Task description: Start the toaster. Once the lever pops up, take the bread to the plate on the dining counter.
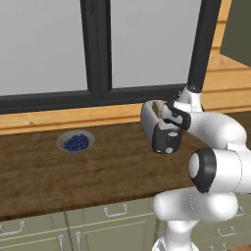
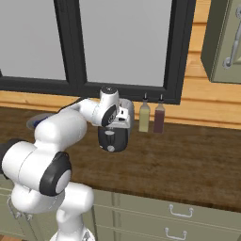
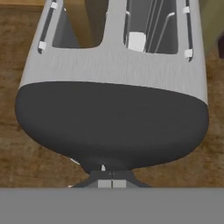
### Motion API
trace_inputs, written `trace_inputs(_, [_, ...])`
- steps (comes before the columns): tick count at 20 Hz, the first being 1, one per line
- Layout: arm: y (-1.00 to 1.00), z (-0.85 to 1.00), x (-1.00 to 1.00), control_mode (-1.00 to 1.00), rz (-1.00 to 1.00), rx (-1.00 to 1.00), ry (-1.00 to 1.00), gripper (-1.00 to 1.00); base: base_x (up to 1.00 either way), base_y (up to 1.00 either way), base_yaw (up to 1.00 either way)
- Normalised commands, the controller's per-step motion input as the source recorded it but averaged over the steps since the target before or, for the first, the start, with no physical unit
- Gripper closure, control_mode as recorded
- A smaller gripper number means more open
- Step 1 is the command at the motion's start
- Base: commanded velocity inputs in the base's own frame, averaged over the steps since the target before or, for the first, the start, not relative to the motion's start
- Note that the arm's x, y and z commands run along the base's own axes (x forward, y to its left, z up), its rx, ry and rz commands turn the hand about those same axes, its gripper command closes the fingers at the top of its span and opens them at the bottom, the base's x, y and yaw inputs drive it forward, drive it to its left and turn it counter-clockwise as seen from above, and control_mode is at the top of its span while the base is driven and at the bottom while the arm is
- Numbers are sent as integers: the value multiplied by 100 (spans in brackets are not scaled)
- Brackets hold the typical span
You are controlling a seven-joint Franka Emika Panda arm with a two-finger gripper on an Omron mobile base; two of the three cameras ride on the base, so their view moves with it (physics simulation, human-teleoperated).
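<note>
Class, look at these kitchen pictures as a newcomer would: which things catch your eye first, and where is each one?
The big white robot arm dominates, its shut gripper at the black end face of the rounded silver-white toaster on the dark wood worktop. A tan-brown bread slice stands in one slot. To the left sits a grey bowl of blueberries; two bottles stand beside the toaster under the dark-framed window.

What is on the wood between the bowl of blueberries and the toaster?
Nothing. In the left base view, only bare dark wood worktop lies between the grey bowl of blueberries and the rounded silver-white toaster.
</note>
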Motion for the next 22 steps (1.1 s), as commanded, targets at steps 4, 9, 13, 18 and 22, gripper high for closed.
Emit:
trace_inputs(4, [-2, -38, 18, -100, 3, 0, 0, 100, 0, 0, 0])
trace_inputs(9, [0, -51, 15, -100, 3, 0, 0, 100, 0, 0, 0])
trace_inputs(13, [0, -78, -9, -100, 3, 0, -1, 100, 0, 0, 0])
trace_inputs(18, [0, -97, -31, -100, 2, 0, -12, 100, 0, 0, 0])
trace_inputs(22, [0, -100, -46, -100, 2, 0, -15, 100, 0, 0, 0])
